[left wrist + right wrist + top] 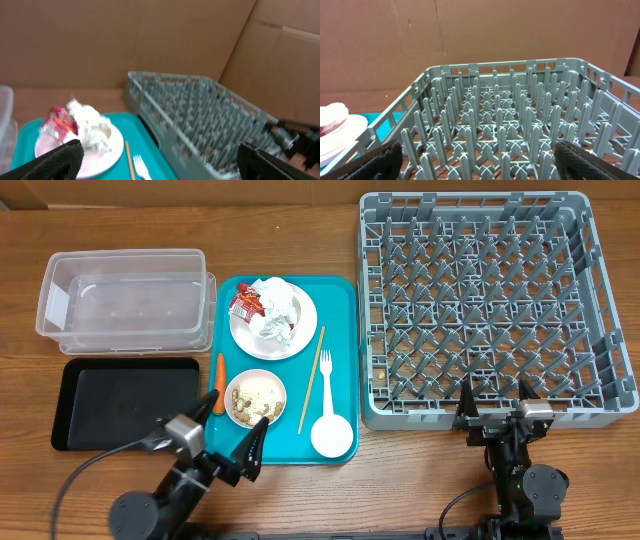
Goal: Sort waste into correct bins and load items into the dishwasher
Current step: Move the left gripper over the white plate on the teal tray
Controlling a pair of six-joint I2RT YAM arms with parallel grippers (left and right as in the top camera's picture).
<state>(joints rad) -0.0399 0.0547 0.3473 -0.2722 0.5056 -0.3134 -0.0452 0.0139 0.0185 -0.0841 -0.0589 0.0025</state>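
On a teal tray [340, 330] a white plate [300, 330] holds crumpled napkins [275, 308] and a red wrapper [244, 302]. A bowl [255, 380] of food scraps, a chopstick [311, 380], a fork [325, 368] and a cup [332, 436] lie there too. An orange carrot piece [219, 375] rests at the tray's left edge. The clear tub [120, 300] and the black tray [125, 402] sit left. The grey dish rack [495, 305] is right. My left gripper [232, 430] hangs open near the bowl. My right gripper [495, 402] is open at the rack's front edge.
The left wrist view shows the plate [112, 147], wrapper [57, 122], chopstick [129, 160] and rack [200, 120], with brown cardboard walls behind. The right wrist view looks into the rack's pegs [505, 125], the plate's rim [335, 130] at the left.
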